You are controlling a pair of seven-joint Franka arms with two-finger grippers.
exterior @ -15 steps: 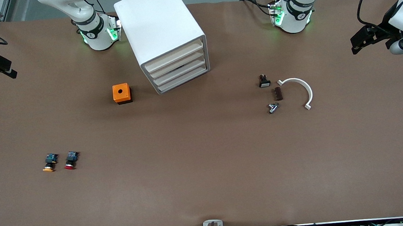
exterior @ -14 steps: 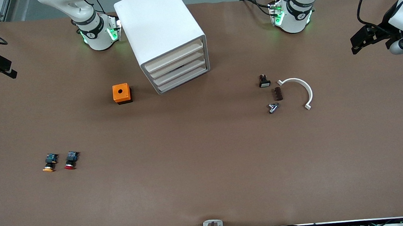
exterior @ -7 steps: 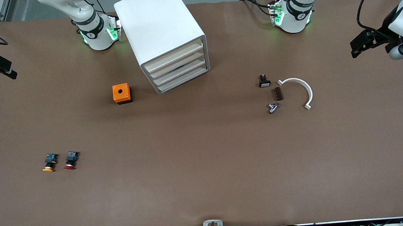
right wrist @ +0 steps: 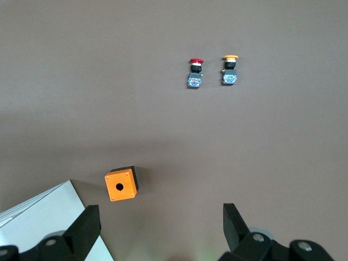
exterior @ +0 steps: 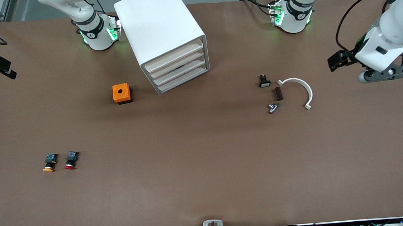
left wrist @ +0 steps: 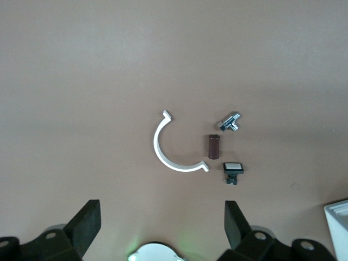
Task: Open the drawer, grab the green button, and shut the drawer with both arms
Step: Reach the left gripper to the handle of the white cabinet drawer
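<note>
— While the right arm waits, where are its fingers?
— The right gripper [exterior: 6,72] hangs over the table's edge at the right arm's end, fingers spread wide apart.
— And the other one?
— The left gripper [exterior: 336,61] hovers over bare table at the left arm's end, near the white curved bracket [exterior: 302,89]; its fingers stand wide apart too, holding nothing.
— The drawer?
— All four drawers [exterior: 178,66] sit pushed into the white cabinet [exterior: 159,30], near the orange box [exterior: 122,93].
— The green button?
— It doesn't show. Only the red-capped [exterior: 70,160] and yellow-capped [exterior: 49,163] buttons lie on the table, nearer the front camera.
</note>
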